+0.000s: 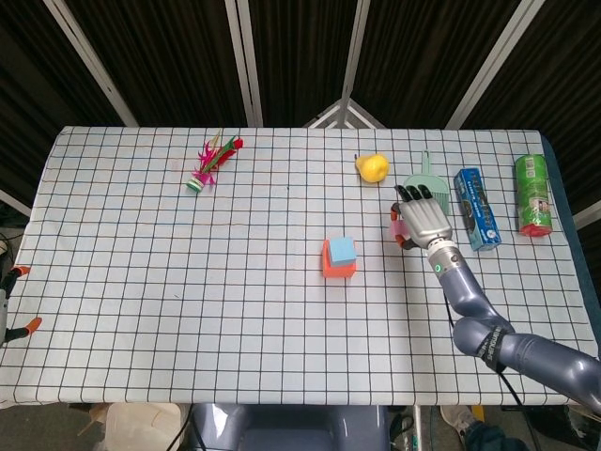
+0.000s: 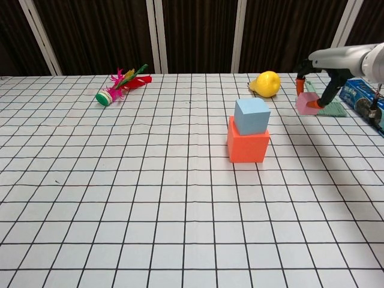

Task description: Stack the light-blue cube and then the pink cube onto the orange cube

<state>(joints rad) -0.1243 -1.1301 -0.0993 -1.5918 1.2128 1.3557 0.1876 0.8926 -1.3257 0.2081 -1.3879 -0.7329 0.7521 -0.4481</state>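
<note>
Pinching the pink cube [image 2: 308,103] between thumb and fingers, my right hand [image 1: 423,218] is holding it clear of the checked tablecloth [image 1: 188,282]. To that hand's left, the smooth light-blue cube [image 2: 251,116] is sitting on the matte orange cube [image 2: 247,143], with open cloth between us. Just behind my hand a yellow pear-shaped toy [image 2: 266,83] is lying, and a green plastic dustpan [image 1: 428,187] is lying almost under my fingers. To my right a blue box [image 1: 476,208] and a green canister [image 1: 533,194] are resting. Far left, a feathered shuttlecock [image 1: 211,162] is lying. My left hand is open and empty at the far left edge.
</note>
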